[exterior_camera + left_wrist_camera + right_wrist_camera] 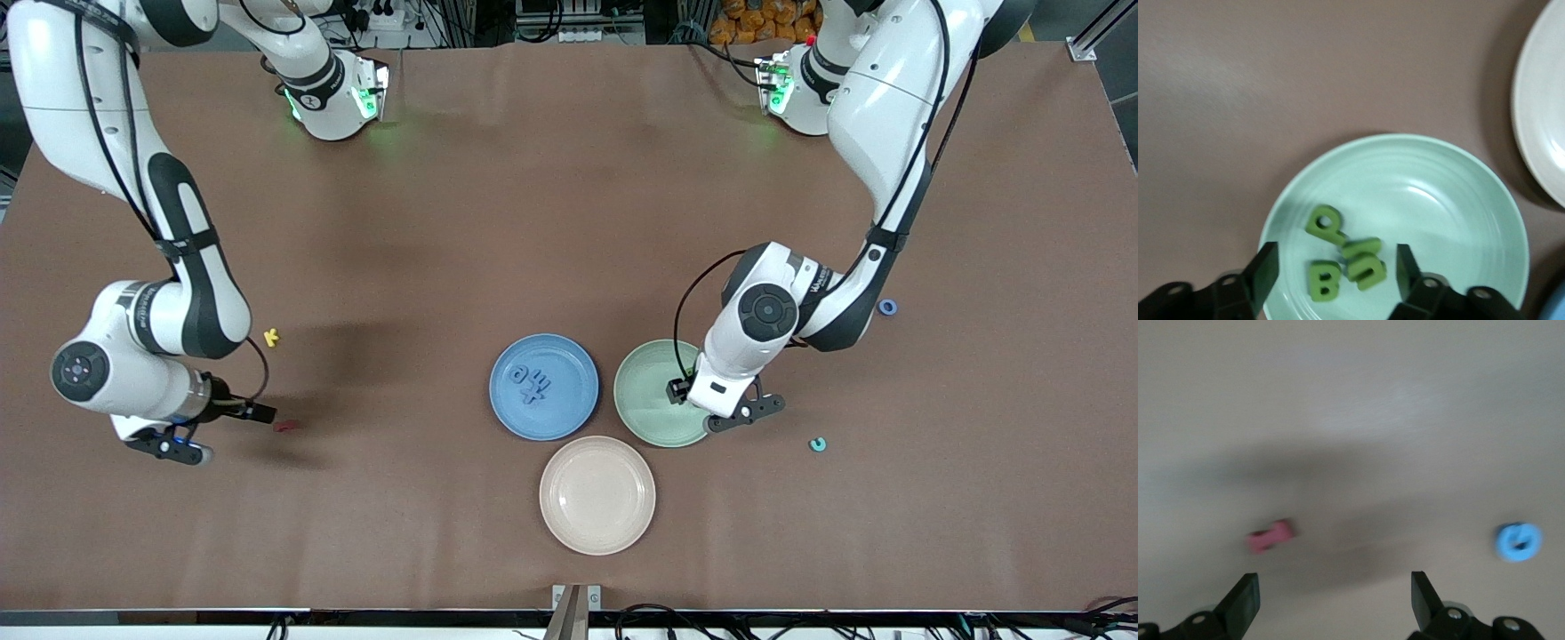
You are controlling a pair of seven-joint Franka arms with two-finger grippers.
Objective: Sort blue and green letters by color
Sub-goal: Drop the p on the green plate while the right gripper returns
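The left end effector (1335, 277) hangs low over the pale green round plastic plate (649, 373), at the edge of it toward the left arm's end of the brown counter (569, 222). Its fingers (1263, 273) stand well apart and hold nothing. Directly beneath and between them lie three olive green chunky toy letters (1341, 257), bunched together on the plate's floor, two of them touching. This reads as the drop step for green: a letter looks just let go onto the right plate.

The medium blue round plate (543, 387) sits just beside the green one, on the side away from the left end effector, and carries several blue letters (530, 382). A cream round plate (597, 495) near both is bare.

Two pieces lie loose on the counter toward the left arm's end: a small blue ring-shaped letter (887, 307), near the left arm's elbow, and a teal curled letter (817, 444), close to the left end effector. The next move probably calls for lifting clear of the plate without disturbing the green pile, then reaching for one of these.

The right end effector (1331, 600) moves low over bare counter, its fingers wide and empty. A small dark red piece (1270, 536) lies just ahead of it, and a small yellow piece (271, 337) is near that arm; neither belongs to the sort.
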